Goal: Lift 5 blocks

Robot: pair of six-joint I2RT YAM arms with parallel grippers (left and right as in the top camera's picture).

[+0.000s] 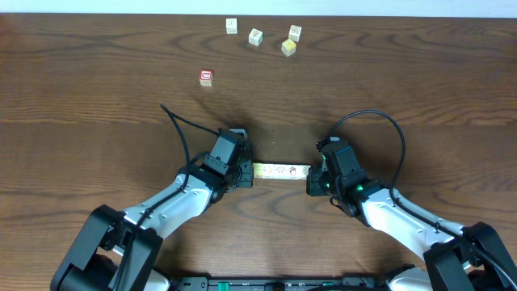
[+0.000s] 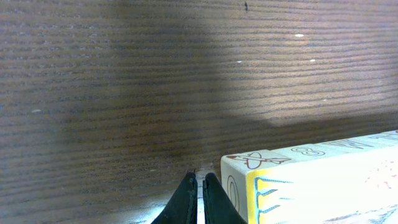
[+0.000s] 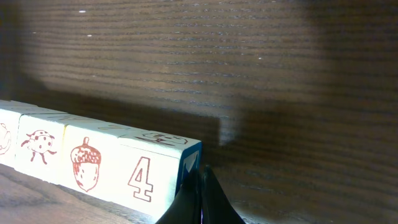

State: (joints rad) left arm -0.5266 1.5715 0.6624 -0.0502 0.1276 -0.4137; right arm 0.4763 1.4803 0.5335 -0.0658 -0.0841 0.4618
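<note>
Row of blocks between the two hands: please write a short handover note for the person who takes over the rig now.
Left hand: shut, pressed against the left end of the row of blocks.
Right hand: shut, pressed against its right end.
Done: row squeezed between both hands. The right wrist view suggests it is off the table, not certain.
Left: confirm five blocks and a clear lift.
Four loose cubes and a red cube lie farther away.

L arm [image 1: 174, 202]: bent, reaching in from lower-left; L claw [image 1: 247, 172] pinched closed, tips inward. R arm [image 1: 404, 217]: mirrored from lower-right; R claw [image 1: 310, 179] pinched closed, tips inward.
</note>
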